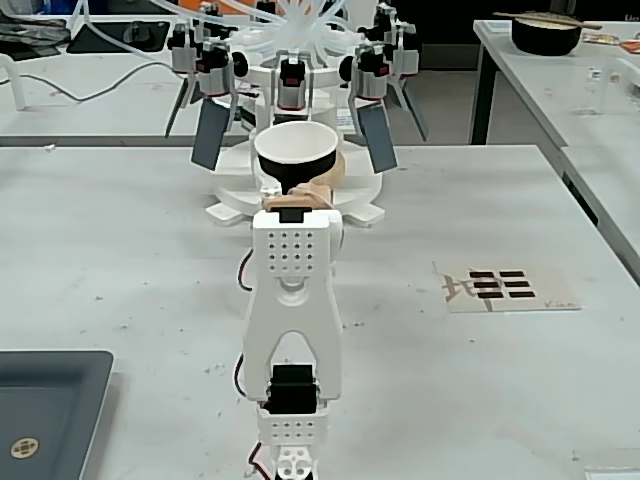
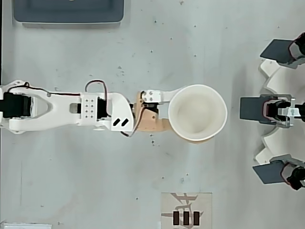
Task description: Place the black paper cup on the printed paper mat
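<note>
The black paper cup is tall and tapered, black outside with a white inside and rim. In the overhead view the black paper cup shows its white mouth, raised off the table. My gripper is shut on its lower wall, a white finger on one side and a beige jaw on the other. In the overhead view the gripper meets the cup from the left. The printed paper mat lies flat to the right of the arm. From above, the mat is at the bottom edge, apart from the cup.
A white round rig with several dark paddles stands just behind the cup, at the right edge from above. A dark grey tray lies front left, top left from above. A black bowl sits on another table.
</note>
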Controlling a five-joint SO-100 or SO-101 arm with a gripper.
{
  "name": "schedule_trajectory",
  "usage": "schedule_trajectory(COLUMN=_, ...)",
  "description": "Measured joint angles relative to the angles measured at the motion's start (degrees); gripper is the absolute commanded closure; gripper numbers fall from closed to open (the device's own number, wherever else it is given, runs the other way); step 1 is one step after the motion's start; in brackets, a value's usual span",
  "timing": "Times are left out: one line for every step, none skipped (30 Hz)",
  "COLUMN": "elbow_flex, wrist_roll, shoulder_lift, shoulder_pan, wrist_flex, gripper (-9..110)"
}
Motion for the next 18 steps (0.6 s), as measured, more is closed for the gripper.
schedule_trajectory(elbow_flex=1.05, wrist_roll=0.0, shoulder_lift=1.05, shoulder_pan=0.18, wrist_flex=-0.26, gripper=92)
schedule_trajectory(elbow_flex=2.11, wrist_roll=0.0, shoulder_lift=1.93, shoulder_pan=0.26, wrist_flex=-0.7, gripper=92)
schedule_trajectory(elbow_flex=3.25, wrist_roll=0.0, shoulder_lift=2.99, shoulder_pan=0.26, wrist_flex=-1.14, gripper=92)
schedule_trajectory(elbow_flex=4.31, wrist_roll=0.0, shoulder_lift=3.78, shoulder_pan=0.26, wrist_flex=-1.58, gripper=92)
schedule_trajectory(elbow_flex=5.36, wrist_roll=0.0, shoulder_lift=4.48, shoulder_pan=0.26, wrist_flex=-2.2, gripper=93)
schedule_trajectory(elbow_flex=6.15, wrist_roll=0.0, shoulder_lift=4.92, shoulder_pan=0.44, wrist_flex=-2.99, gripper=93)
schedule_trajectory(elbow_flex=7.29, wrist_roll=0.0, shoulder_lift=5.45, shoulder_pan=0.62, wrist_flex=-3.78, gripper=93)
schedule_trajectory(elbow_flex=8.09, wrist_roll=0.0, shoulder_lift=5.98, shoulder_pan=0.7, wrist_flex=-4.48, gripper=93)
schedule_trajectory(elbow_flex=9.23, wrist_roll=0.0, shoulder_lift=6.59, shoulder_pan=0.7, wrist_flex=-5.1, gripper=93)
schedule_trajectory(elbow_flex=10.28, wrist_roll=0.0, shoulder_lift=7.21, shoulder_pan=0.7, wrist_flex=-5.8, gripper=93)
schedule_trajectory(elbow_flex=11.69, wrist_roll=0.0, shoulder_lift=7.91, shoulder_pan=0.7, wrist_flex=-6.5, gripper=93)
schedule_trajectory(elbow_flex=13.01, wrist_roll=0.0, shoulder_lift=8.61, shoulder_pan=0.7, wrist_flex=-7.12, gripper=93)
schedule_trajectory(elbow_flex=14.41, wrist_roll=0.0, shoulder_lift=9.23, shoulder_pan=0.88, wrist_flex=-7.82, gripper=93)
schedule_trajectory(elbow_flex=15.82, wrist_roll=0.0, shoulder_lift=10.02, shoulder_pan=1.05, wrist_flex=-8.79, gripper=93)
schedule_trajectory(elbow_flex=17.23, wrist_roll=0.0, shoulder_lift=10.9, shoulder_pan=1.41, wrist_flex=-9.67, gripper=94)
schedule_trajectory(elbow_flex=18.63, wrist_roll=0.0, shoulder_lift=11.69, shoulder_pan=1.76, wrist_flex=-10.37, gripper=94)
schedule_trajectory(elbow_flex=19.86, wrist_roll=0.0, shoulder_lift=12.48, shoulder_pan=2.2, wrist_flex=-11.16, gripper=94)
schedule_trajectory(elbow_flex=21.27, wrist_roll=0.09, shoulder_lift=13.18, shoulder_pan=2.72, wrist_flex=-11.95, gripper=94)
